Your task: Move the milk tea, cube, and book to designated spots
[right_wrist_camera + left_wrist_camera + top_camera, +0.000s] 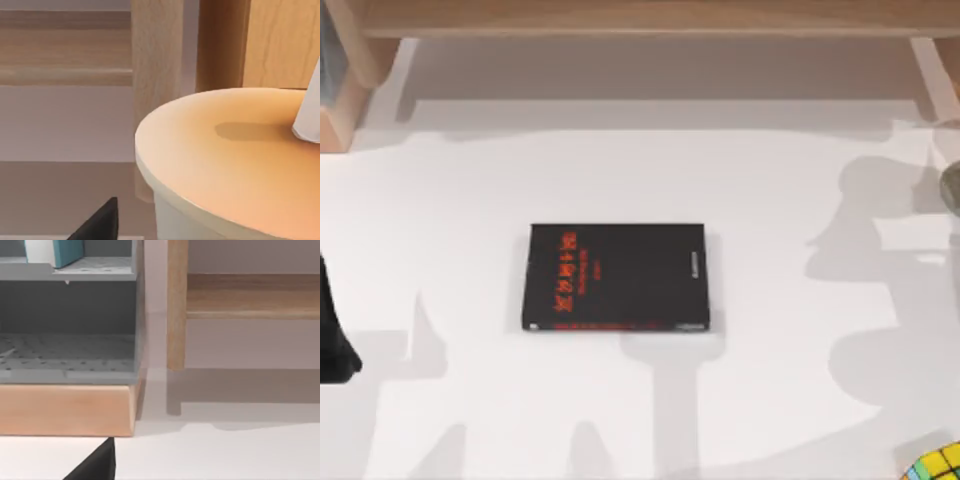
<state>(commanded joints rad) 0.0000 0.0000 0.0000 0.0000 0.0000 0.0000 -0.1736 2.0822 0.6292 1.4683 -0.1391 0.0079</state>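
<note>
A teal and white object stands on the upper level of a grey rack [70, 320] in the left wrist view. A black tip of my left gripper [97, 462] shows in front of the rack's wooden base. In the top view my left gripper [334, 340] is a dark shape at the table's left edge. The milk tea [230, 155], a pale cup with a tan lid and a white straw [307, 112], sits very close to my right gripper [99, 222]. The cube [934, 465], with yellow and green tiles, lies at the table's near right corner.
A black book with red lettering [617, 277] lies flat in the middle of the white table [450, 220]. A wooden shelf frame [640, 18] runs along the far side, with posts [157, 75] near the cup. A dark round shape [951, 188] is cut off at the right edge.
</note>
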